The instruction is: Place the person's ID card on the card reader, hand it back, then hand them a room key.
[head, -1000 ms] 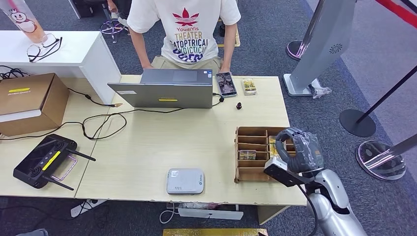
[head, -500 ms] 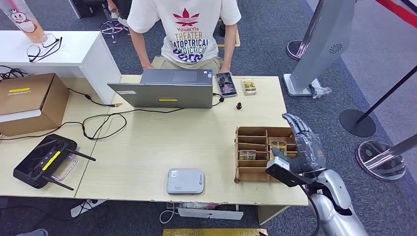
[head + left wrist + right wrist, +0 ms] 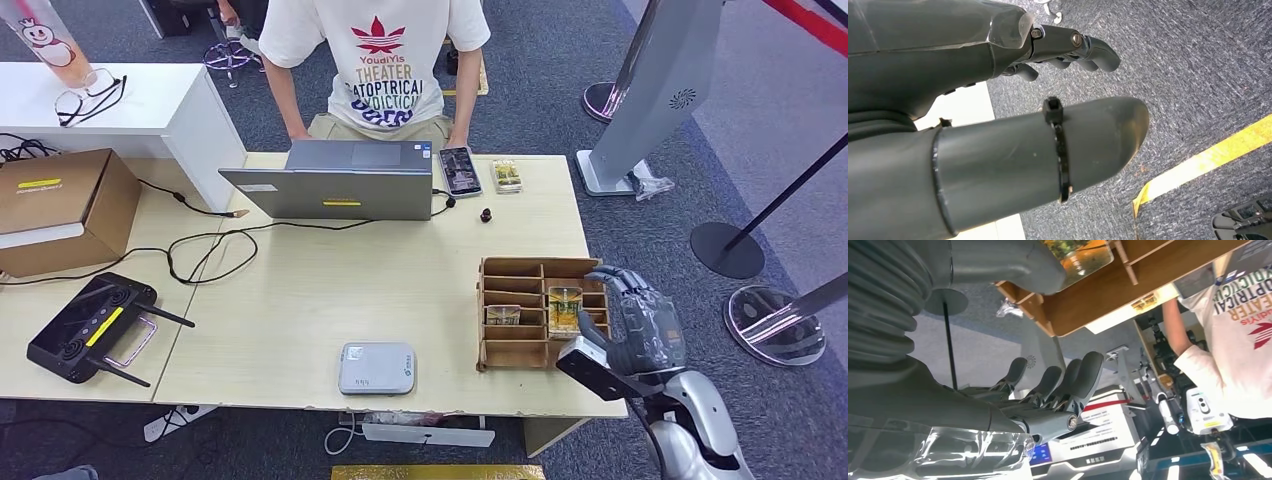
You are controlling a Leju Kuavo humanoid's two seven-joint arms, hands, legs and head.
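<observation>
White T-shirt (image 3: 385,60) on the person, printed "YoudiYis THEATER CATOPTRICAL", lower line unclear

Bright, even indoor light falls from overhead. The pale worktop (image 3: 400,290) is sharp throughout, with only faint, soft shadows beneath the laptop (image 3: 340,180) at 11 o'clock. Straight lines bow slightly toward the picture's edges. A round floor stand (image 3: 775,325) at 3 o'clock shows glare. At the wrists, the left hand (image 3: 998,125) looms close and softly blurred, and plastic wrap on the right hand (image 3: 973,405) glints.
</observation>
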